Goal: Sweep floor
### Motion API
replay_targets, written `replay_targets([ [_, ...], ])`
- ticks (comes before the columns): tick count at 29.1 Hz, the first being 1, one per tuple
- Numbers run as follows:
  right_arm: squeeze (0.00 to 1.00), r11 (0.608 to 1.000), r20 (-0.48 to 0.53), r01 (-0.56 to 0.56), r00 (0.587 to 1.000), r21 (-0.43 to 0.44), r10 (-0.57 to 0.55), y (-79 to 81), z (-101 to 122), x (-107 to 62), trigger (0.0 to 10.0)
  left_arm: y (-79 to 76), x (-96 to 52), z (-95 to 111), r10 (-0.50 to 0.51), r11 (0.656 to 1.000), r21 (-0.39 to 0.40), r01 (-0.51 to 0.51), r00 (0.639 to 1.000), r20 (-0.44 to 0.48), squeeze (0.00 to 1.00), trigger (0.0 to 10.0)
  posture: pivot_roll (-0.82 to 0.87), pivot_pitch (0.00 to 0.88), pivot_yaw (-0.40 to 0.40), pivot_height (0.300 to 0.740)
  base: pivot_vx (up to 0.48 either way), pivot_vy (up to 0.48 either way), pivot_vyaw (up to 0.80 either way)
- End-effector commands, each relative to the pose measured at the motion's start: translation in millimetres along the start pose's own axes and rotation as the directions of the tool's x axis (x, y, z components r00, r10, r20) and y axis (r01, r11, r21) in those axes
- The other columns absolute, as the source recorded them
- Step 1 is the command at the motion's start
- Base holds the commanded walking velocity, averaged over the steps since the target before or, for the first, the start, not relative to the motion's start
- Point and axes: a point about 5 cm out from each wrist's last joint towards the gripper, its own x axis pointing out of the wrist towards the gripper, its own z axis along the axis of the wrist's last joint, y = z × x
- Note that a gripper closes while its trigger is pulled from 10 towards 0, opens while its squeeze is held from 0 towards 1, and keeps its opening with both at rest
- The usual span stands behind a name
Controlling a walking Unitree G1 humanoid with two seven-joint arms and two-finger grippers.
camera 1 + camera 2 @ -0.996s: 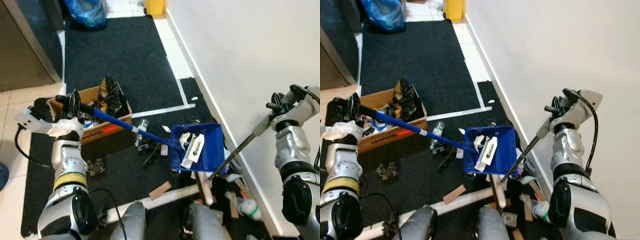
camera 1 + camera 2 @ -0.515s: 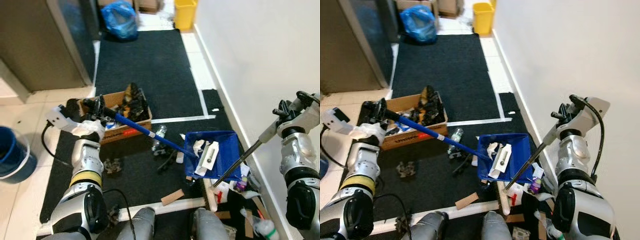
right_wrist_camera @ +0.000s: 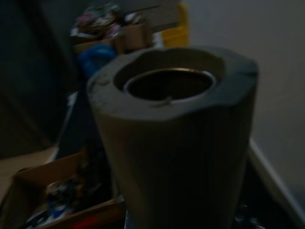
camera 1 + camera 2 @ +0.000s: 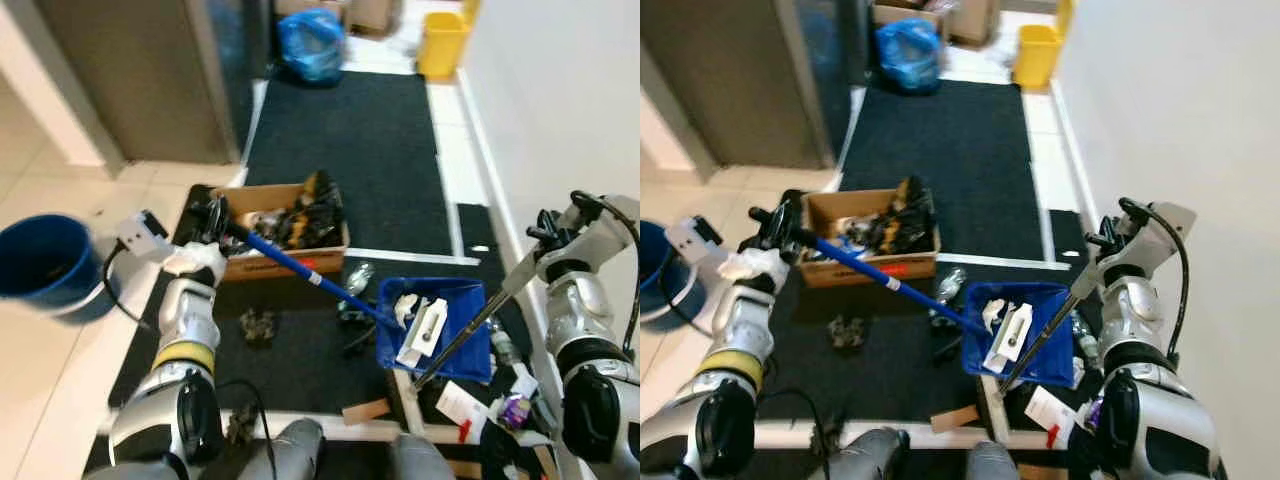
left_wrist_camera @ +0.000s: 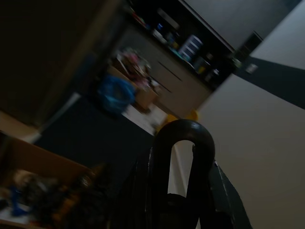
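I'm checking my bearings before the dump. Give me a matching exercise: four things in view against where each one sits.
Things:
1. dustpan
2. bucket
3. cardboard box
4. yellow bin

Places:
A. far end of the hallway, by the white wall
B. on the light tiles to the robot's left
C. on the dark mat, full of dark clutter
D. on a long blue handle, holding white scraps

Pairs: 1-D, 2-B, 3-C, 4-A
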Motion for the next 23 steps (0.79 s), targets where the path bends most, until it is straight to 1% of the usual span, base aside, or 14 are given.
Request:
replay_targets([
  [1,0.00,1.000,0.016,0.004,1.000,0.003,-0.004,-0.7,4.4,1.8,10.0,-6.9,1.6,-10.1,-0.013,0.999,-0.041,0.012,1.000,-0.019,0.00,10.0,0.14,0.000,-0.067,0.740,0.000,0.000,0.66],
  [14,0.00,1.000,0.014,0.001,1.000,0.013,-0.001,1.7,1.5,0.8,10.0,-8.3,1.3,-14.3,-0.015,0.999,-0.050,0.013,0.999,-0.035,0.00,10.0,0.14,0.008,-0.062,0.740,0.000,0.000,0.66],
  [17,0.00,1.000,0.014,0.002,1.000,0.019,-0.003,1.5,1.4,0.8,10.0,-7.6,1.3,-13.6,-0.008,0.999,-0.043,0.006,0.999,-0.035,0.00,10.0,0.14,0.012,-0.062,0.740,0.000,0.000,0.66],
  [19,0.00,0.999,0.018,0.011,1.000,0.039,-0.012,1.0,1.5,0.8,10.0,-6.5,1.0,-13.4,0.004,1.000,-0.025,-0.005,0.999,-0.044,0.00,10.0,0.14,0.013,-0.062,0.740,0.000,0.000,0.63],
  [23,0.00,0.997,0.019,0.038,0.999,0.068,-0.040,-1.1,1.5,0.8,10.0,-6.2,0.7,-13.5,0.005,1.000,-0.004,-0.005,0.999,-0.051,0.00,10.0,0.14,0.010,-0.061,0.740,0.000,0.000,0.00],
])
